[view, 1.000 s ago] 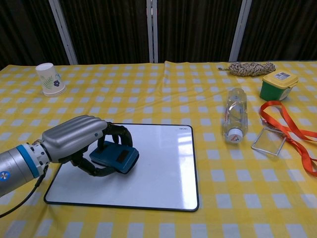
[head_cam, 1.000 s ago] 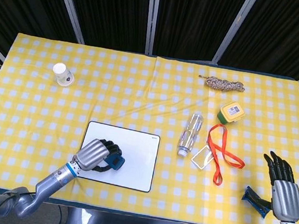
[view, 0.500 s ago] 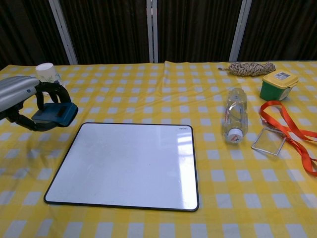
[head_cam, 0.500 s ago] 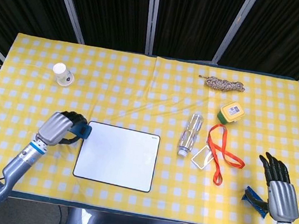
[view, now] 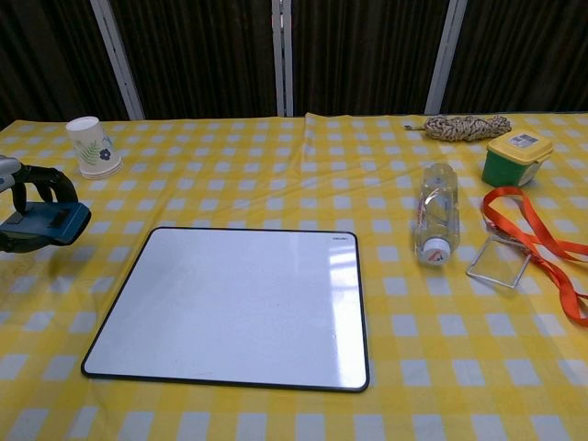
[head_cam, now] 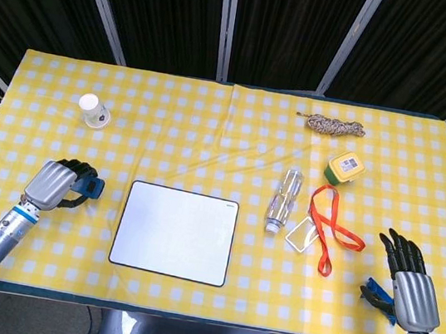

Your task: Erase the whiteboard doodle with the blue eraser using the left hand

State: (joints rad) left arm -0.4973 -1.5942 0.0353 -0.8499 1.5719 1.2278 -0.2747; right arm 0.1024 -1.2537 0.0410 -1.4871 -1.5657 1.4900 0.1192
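1. The blue eraser (head_cam: 90,187) is held in the left hand (head_cam: 54,185), off the whiteboard and to its left, over the yellow checked tablecloth (head_cam: 178,127). In the chest view the eraser (view: 50,224) shows at the far left edge, with dark fingers (view: 41,184) curled over its top.
2. The left hand is closed around the eraser, its silver back facing up in the head view. Whether the eraser touches the cloth cannot be told.
3. The whiteboard (head_cam: 175,233) lies flat near the front edge of the table, black-rimmed. Its surface (view: 239,303) reads plain white in both views; no marks are visible on it.
4. The right hand (head_cam: 409,279) sits at the front right of the table, fingers spread apart and holding nothing. A dark blue object (head_cam: 377,296) lies just beside it; its nature cannot be made out.
5. A paper cup (head_cam: 93,111) stands upside down at the rear left, well apart from the board.
6. A clear plastic bottle (view: 435,213) lies on its side to the right of the board, cap toward the front.
7. A small clear square piece (view: 497,261) lies just right of the bottle, with an orange lanyard (view: 537,248) looped across it.
8. A green container with a yellow lid (head_cam: 345,168) stands behind the lanyard, and a coil of rope (head_cam: 335,127) lies at the rear right.
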